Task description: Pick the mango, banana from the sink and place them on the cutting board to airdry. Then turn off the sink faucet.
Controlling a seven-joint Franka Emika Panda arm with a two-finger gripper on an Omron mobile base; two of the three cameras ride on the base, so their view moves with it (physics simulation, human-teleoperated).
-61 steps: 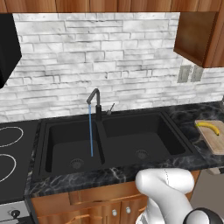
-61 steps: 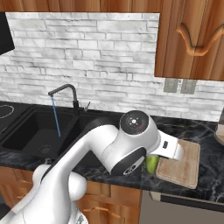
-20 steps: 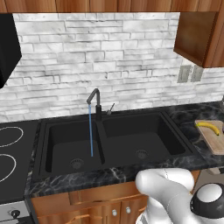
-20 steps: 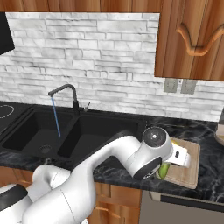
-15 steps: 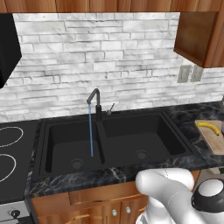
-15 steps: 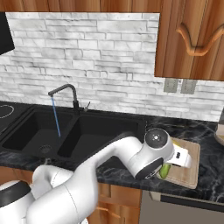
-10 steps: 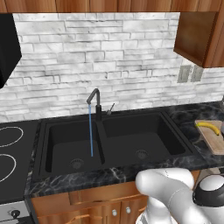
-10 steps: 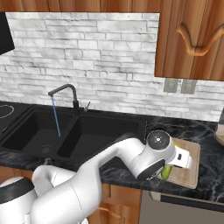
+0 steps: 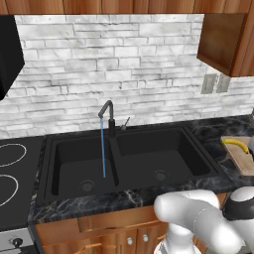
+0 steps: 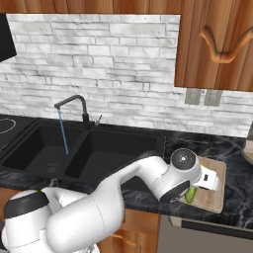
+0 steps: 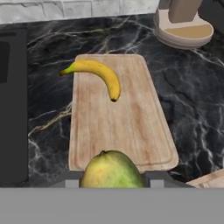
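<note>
My gripper is shut on the yellow-green mango, which hangs just over the near end of the tan cutting board. The curved yellow banana lies on the board's far end. From the right base view, the mango peeks out green under the hand at the board's front left corner. The black double sink sits to the left, and the sink faucet runs a thin blue stream into the left basin. The banana also lies on the board at the right edge of the left base view.
A tan, round-based appliance stands on the dark marble counter just beyond the board. A stove top lies left of the sink. A wall outlet is on the brick backsplash, and wooden cabinets hang above.
The arm has carried the mango rightward from the sink's edge to the board's near corner, and it was still moving in the last second. The banana has not moved and the water keeps running.
</note>
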